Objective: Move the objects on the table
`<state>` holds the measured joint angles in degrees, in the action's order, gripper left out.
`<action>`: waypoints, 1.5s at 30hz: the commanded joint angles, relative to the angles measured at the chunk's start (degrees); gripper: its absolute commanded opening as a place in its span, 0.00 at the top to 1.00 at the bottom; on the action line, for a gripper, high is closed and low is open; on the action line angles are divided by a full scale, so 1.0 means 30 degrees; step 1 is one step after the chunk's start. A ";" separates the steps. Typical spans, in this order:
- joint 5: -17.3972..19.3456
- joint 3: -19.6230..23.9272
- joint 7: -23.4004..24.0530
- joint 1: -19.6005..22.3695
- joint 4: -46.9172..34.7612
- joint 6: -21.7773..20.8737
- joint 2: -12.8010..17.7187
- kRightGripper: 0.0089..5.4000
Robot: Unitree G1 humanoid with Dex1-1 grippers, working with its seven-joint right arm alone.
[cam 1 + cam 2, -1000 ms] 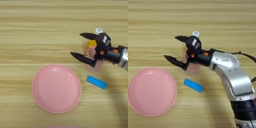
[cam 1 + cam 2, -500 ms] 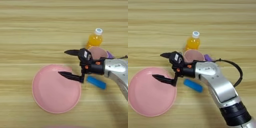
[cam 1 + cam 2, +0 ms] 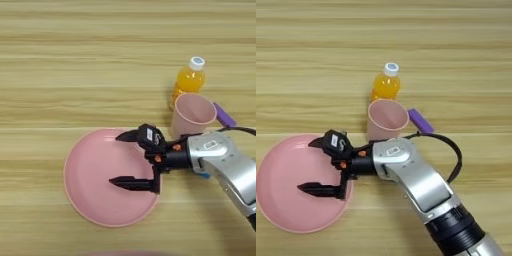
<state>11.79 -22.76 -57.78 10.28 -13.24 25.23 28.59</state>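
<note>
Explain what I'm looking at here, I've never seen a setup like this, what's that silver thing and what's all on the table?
Both pictures come from one camera pair on a humanoid robot's head, looking straight down on a wooden table; they show the same scene from slightly different sides. The silver thing is the robot's right arm, ending in a hand of two black fingers. The fingers are spread open over the right part of a large pink plate and hold nothing. Further back stand a pink cup, open side up, and just behind it a small orange-juice bottle with a white cap. A small purple stick lies to the cup's right.
</note>
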 commanded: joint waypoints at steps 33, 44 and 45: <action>-0.1486 -0.0549 0.5565 0.0892 0.3375 0.2159 -0.5829 0.00; -0.2147 -0.0358 0.7332 0.1263 0.4363 0.1712 -0.6893 0.00; -0.2229 -0.0327 0.7552 0.1269 0.4412 0.1651 -0.7012 0.00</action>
<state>6.30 -24.79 -37.73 11.55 0.44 31.54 8.27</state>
